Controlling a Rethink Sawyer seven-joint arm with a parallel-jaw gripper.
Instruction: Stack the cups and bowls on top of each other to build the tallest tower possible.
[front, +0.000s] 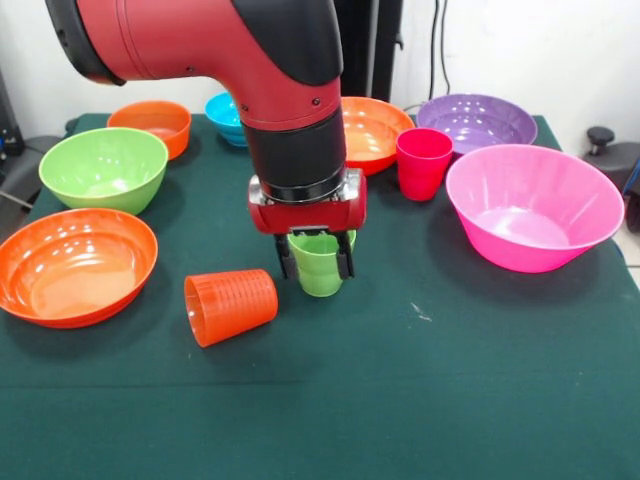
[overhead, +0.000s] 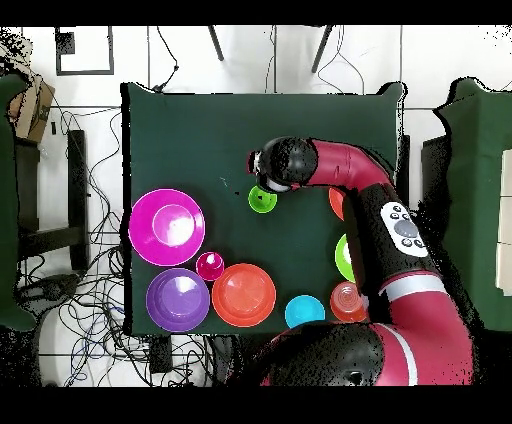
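Note:
My gripper (front: 316, 268) is shut on the light green cup (front: 320, 272), which is upright with its mouth up, at mid-table just above or on the cloth. It also shows in the overhead view (overhead: 262, 198), beside the arm's head. The orange cup (front: 231, 306) lies on its side just left of it. The magenta-red cup (front: 423, 163) stands upright between the wide orange bowl (front: 375, 130) and the large pink bowl (front: 533, 205). The purple bowl (front: 477, 120) is behind them.
On the left are a second wide orange bowl (front: 75, 265), the green bowl (front: 104, 168), the small orange bowl (front: 151, 125) and the small blue bowl (front: 224, 115). The dark green table (front: 450, 400) stretches across the front.

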